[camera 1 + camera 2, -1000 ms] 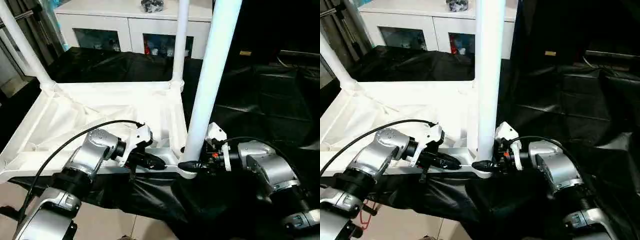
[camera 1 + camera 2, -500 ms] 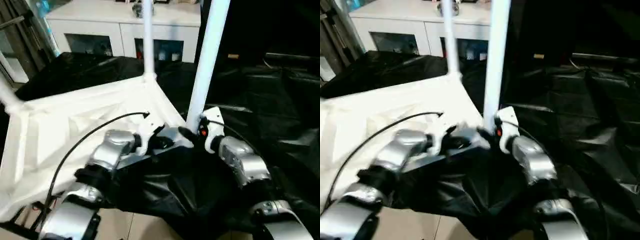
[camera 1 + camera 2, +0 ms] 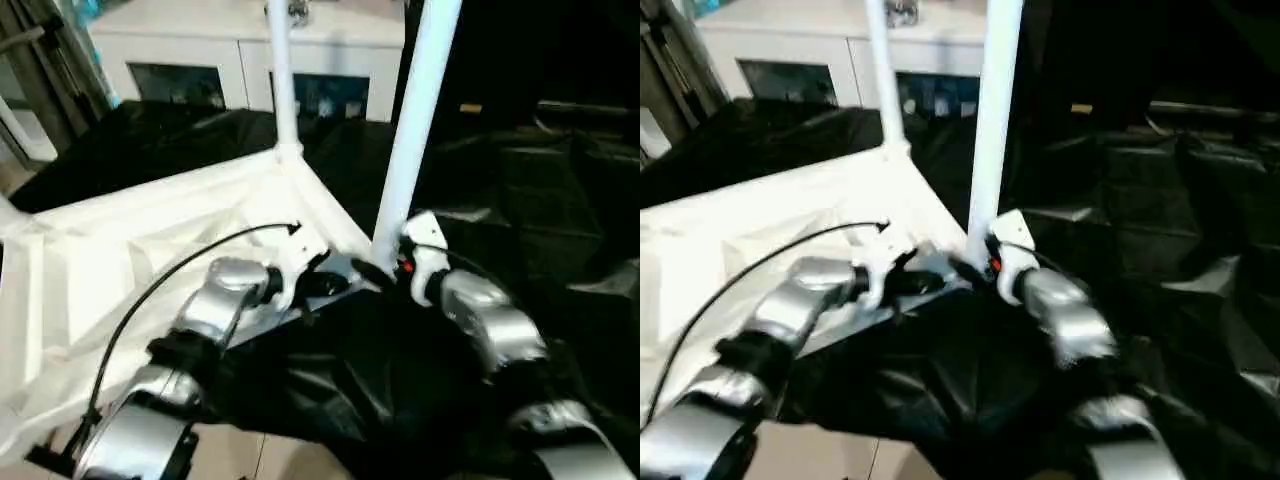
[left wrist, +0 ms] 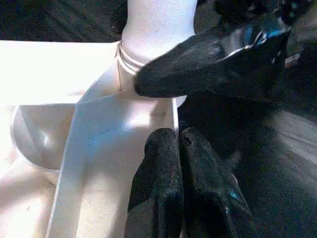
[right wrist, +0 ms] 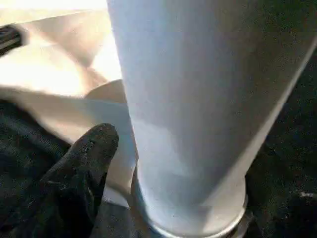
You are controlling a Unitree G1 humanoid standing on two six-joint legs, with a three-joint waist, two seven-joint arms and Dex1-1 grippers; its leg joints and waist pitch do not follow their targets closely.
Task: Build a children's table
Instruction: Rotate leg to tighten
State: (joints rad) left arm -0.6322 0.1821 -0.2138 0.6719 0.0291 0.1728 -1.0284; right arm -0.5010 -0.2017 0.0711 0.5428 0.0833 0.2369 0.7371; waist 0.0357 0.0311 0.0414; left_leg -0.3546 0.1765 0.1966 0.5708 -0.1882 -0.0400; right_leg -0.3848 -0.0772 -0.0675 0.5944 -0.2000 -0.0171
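Observation:
The white tabletop lies upside down on the black-draped table, ribbed underside up, and is turned at an angle. Three white legs stand upright in its corner sockets: a far leg, a near leg and one at the left edge of my view. My left gripper is shut on the tabletop's thin rim just beside the near corner socket. My right gripper is closed around the base of the near leg; one black finger presses against the leg's side and the other is hidden behind it.
A white cabinet with glass doors stands behind the work table. Black cloth covers the table to the right and hangs over its front edge. Light floor shows below the edge.
The tabletop has swung round with all three legs, its near corner now farther from me. Both grippers moved forward with it, keeping their hold. The camera also shifted.

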